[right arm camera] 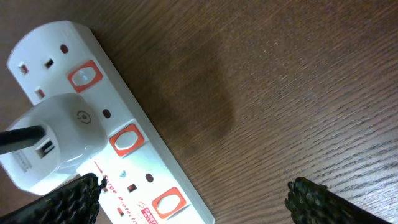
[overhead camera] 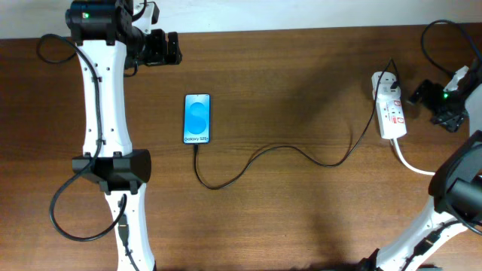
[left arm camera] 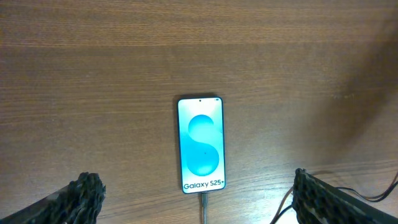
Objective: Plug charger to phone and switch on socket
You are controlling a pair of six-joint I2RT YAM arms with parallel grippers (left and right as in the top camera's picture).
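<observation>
Status: phone (overhead camera: 196, 119) lies flat left-centre on the surface (overhead camera: 301, 218), screen lit, long axis near–far. charger (overhead camera: 301, 154) leaves the phone's near edge, loops near, then snakes right to the socket (overhead camera: 390, 109). Left wrist cam shows the cable meeting the phone's near edge dead centre, so plug step looks done imo. Can't confirm it's fully seated from these views.

Left gripper (overhead camera: 175, 49) hangs far-left of the phone, well apart. Jaws spread wide, nothing in them. Prob not needed for what's left.

To do: flip the switch. Socket sits at the right, long axis near–far, white cord (overhead camera: 413, 162) leaving its near end. Right gripper (overhead camera: 433, 105) is just beside it on the right, by far the nearer arm, so right should do it. Jaws released, empty, not touching the strip. Target lies left of the jaws, a short hop across the strip's short axis.

Right wrist cam: white adapter (right arm camera: 53, 140) sits in the second outlet, end outlet empty. Red switches (right arm camera: 127, 139) run in a row along the strip's right edge, the jaws' side. The one beside the adapter is prob the one to press. On/off state: can't tell.

Risk: wide-open jaws make a poor press tip. Closing first and pushing w/ the tip seems safer. Strip looks unfixed and may skid.
</observation>
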